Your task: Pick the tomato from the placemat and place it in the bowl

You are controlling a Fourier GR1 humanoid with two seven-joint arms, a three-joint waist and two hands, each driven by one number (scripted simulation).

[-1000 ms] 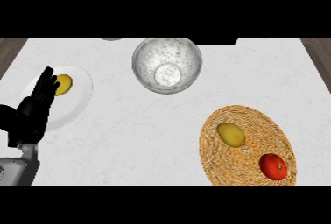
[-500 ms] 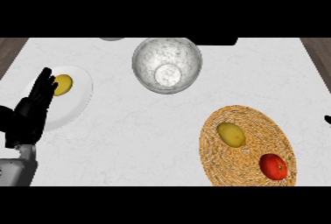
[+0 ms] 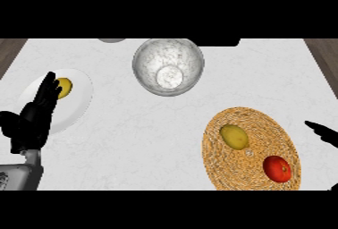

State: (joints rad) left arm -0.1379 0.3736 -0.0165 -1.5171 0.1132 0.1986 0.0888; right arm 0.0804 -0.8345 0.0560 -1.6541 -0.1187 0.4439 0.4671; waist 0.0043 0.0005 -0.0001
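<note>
Red tomato [image 3: 277, 168] sits on the woven placemat [image 3: 254, 120], near its lower right edge, beside a yellow-green fruit [image 3: 234, 136]. It is not yet picked, and the marbled bowl [image 3: 168, 66] waits well apart, up the counter. My right hand [image 3: 323, 133] shows only as dark fingers at the right edge, holding nothing; how far open, I cannot tell. My left hand [image 3: 34, 123] rests open, fingers up, over the white plate [image 3: 74, 107].
</note>
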